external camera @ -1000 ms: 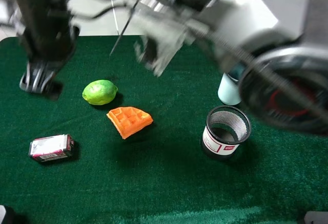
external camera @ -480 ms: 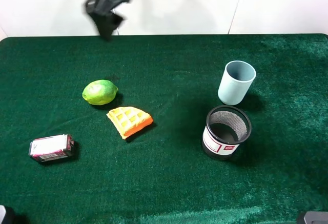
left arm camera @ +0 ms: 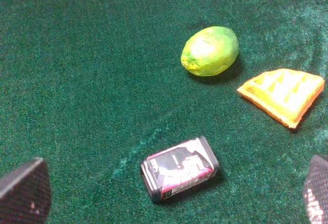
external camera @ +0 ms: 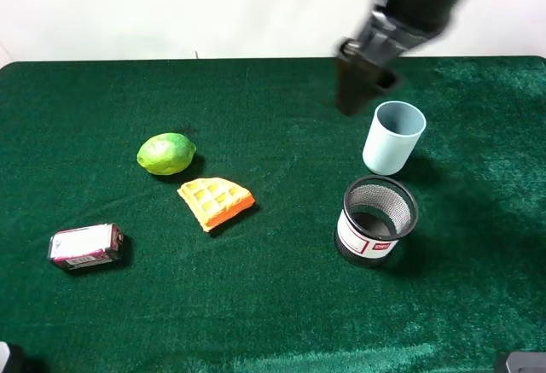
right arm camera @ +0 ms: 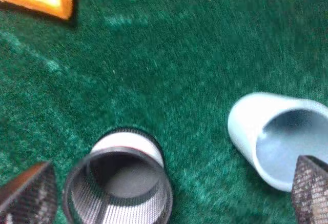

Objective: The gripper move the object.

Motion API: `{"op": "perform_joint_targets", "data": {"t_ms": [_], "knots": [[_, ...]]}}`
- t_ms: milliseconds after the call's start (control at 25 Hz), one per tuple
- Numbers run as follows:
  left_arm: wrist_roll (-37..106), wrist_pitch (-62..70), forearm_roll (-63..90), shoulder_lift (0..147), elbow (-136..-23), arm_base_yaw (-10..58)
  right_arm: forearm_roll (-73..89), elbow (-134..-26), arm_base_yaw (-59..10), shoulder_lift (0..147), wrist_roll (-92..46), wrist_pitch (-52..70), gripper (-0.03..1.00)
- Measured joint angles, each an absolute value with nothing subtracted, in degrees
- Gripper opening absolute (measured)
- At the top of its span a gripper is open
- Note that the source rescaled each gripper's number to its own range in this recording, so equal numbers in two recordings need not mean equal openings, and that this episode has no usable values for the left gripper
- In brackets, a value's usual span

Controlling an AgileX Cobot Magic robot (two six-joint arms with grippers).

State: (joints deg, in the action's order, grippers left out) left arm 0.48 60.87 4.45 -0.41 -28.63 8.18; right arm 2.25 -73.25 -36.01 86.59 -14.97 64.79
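The small black and dark red box (external camera: 85, 247) with white label panels lies flat on the green cloth at the front left. In the left wrist view the box (left arm camera: 179, 168) lies between and a little ahead of my left gripper (left arm camera: 169, 190), whose fingertips (left arm camera: 23, 190) stand wide apart; nothing is held. The left gripper is out of the exterior view. My right gripper (external camera: 354, 91), blurred, hangs at the back right just left of the blue cup. In the right wrist view the right gripper (right arm camera: 169, 193) is open and empty.
A lime (external camera: 166, 153) and an orange waffle wedge (external camera: 215, 201) lie behind and to the right of the box. A black mesh cup (external camera: 371, 238) and a pale blue cup (external camera: 394, 136) stand upright at the right. The cloth's far edge meets a white wall.
The blurred arms that filled the top of the view have swung away. A dark arm left the upper left; the right gripper now hangs beside the blue cup. The objects have not moved.
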Motion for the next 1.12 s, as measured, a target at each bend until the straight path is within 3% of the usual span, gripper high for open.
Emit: {"op": "perform_joint_targets", "data": {"t_ms": [480, 1120], "knots": [[0.5, 60.9, 4.4, -0.4, -28.6, 8.2, 5.1, -45.9, -24.4, 52.8, -14.2, 60.4, 1.0], [0.5, 60.9, 4.4, -0.4, -28.6, 8.2, 7.9, -30.7, -24.2, 16.1, -10.9, 59.8, 1.0]]}}
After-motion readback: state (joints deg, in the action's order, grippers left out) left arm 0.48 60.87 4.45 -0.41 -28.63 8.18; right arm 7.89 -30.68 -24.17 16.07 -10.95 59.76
